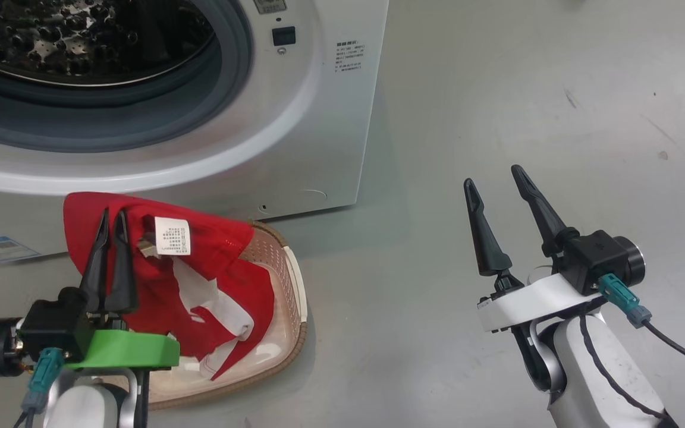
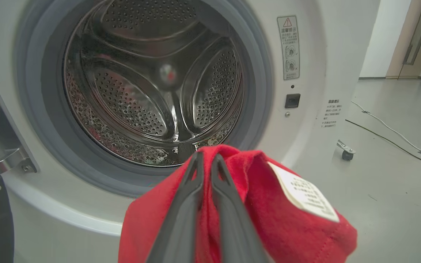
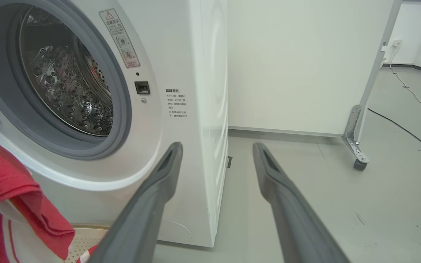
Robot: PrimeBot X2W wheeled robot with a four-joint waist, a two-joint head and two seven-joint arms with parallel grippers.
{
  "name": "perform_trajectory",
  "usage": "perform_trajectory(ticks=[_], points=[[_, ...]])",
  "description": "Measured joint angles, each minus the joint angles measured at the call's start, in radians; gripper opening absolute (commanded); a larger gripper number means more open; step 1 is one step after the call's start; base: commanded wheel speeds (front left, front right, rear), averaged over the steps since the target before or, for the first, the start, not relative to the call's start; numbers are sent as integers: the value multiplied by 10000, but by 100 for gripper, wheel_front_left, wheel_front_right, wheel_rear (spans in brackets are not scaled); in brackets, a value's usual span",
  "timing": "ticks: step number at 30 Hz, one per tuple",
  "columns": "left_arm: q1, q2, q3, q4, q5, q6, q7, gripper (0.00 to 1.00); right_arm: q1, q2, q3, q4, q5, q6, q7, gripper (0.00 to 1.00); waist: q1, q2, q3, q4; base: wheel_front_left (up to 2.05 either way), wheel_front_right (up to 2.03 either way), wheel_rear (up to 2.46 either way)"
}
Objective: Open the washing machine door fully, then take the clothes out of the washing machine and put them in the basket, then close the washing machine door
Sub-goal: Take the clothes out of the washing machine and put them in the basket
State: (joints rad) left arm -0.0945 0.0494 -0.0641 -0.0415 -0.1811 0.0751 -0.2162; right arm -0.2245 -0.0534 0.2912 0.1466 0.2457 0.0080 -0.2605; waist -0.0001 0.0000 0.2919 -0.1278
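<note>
Clothes (image 1: 200, 279), red with white bands, hang from the left end effector (image 1: 113, 214), which is pinched narrow on the fabric beside the white label (image 1: 172, 236). Their long axis runs downward from the grip, and the lower folds already lie in the basket (image 1: 296, 279) on the floor (image 1: 497, 89), just in front of the washing machine (image 1: 319, 119). Release looks like a straight drop. The right end effector (image 1: 493, 175) stands wide and empty, well to the right, farther from the basket.
</note>
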Motion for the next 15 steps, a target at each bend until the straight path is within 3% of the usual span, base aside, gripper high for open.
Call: perform_trajectory(ticks=[15], points=[[-768, 19, 232, 2441, -407, -109, 138, 0, -825, -6, 290, -834, 75, -21, 0, 100, 1, 0, 1766, -407, 0, 0, 0]])
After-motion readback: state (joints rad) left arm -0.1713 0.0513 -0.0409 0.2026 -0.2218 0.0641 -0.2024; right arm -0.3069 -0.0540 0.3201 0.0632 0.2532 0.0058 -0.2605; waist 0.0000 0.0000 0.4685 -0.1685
